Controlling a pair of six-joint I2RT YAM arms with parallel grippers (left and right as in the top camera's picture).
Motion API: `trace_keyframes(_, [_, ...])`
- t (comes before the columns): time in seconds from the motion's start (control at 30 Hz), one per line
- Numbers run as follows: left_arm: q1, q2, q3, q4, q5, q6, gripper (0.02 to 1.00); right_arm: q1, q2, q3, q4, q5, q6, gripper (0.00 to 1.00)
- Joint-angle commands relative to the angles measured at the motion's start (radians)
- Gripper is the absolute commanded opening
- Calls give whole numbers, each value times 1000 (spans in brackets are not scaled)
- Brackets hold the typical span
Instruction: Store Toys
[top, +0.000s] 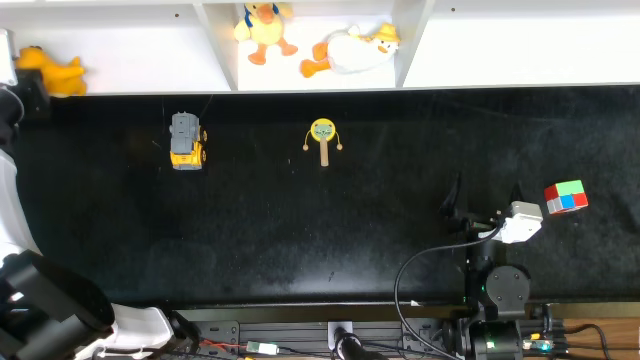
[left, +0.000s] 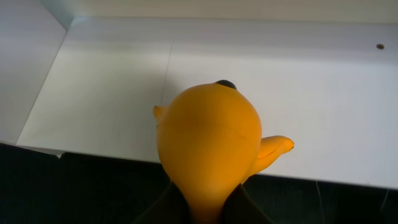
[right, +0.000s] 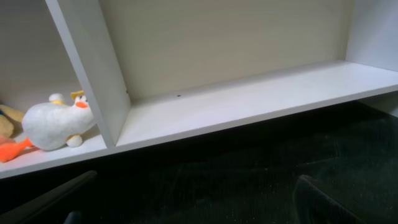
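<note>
Right, starting at your far left: the left tool (left: 208, 214) is clenched on the orange duck (left: 208, 143), which sits at the front lip of the left compartment of the white shelf (top: 150, 60). You cannot tell whether the duck is touching the shelf board.

Moving right across the black table (top: 300, 230), you have the yellow toy truck (top: 186, 141) standing alone. Well apart from it, the small rattle drum (top: 323, 140) lies flat with its handle pointing towards the arms.

Above that, in the shelf's middle compartment, you see the yellow plush duck (top: 264, 28) and just beside it the white plush duck (top: 352, 50) lying on its side.

Further right, the right tool (right: 198, 177) is released, its fingers spread wide, high over the table and facing the shelf's right compartment. Just to its right, the multicoloured cube (top: 566, 197) rests on the table.
</note>
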Motion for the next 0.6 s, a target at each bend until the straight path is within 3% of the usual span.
trace_keyframes(0.03, [-29,-13,34,27,-82,-97,139,-2,-8,-14,2,0,4,993])
trace_keyframes(0.13, [-43,-13,34,47,-121,-145,145,-2,-8,-14,2,0,4,993])
trace_keyframes(0.6, [-51,25,34,125,-138,-212,183,-2,-8,-14,2,0,4,996])
